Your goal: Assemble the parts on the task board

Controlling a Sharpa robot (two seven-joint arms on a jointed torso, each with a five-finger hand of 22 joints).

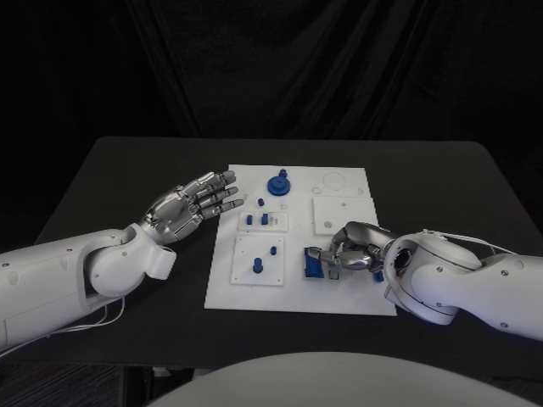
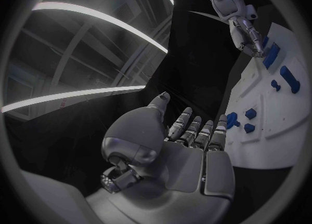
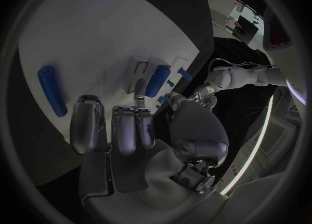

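The white task board (image 1: 345, 292) lies in the middle of the table. A blue round knob (image 1: 277, 182) stands near its far edge, and small blue pegs (image 1: 265, 220) stand in the raised plates on its left half. My right hand (image 1: 351, 251) hovers over the board's near right part, fingers bent down beside a blue block (image 1: 313, 264). In the right wrist view the block (image 3: 51, 90) lies right at the tips of the thumb and index finger. My left hand (image 1: 196, 202) is held flat and spread at the board's left edge, empty (image 2: 189, 151).
A long blue peg (image 3: 157, 81) sits on a raised white plate ahead of the right fingers. The black table (image 1: 125, 178) extends well beyond the board on both sides and at the back.
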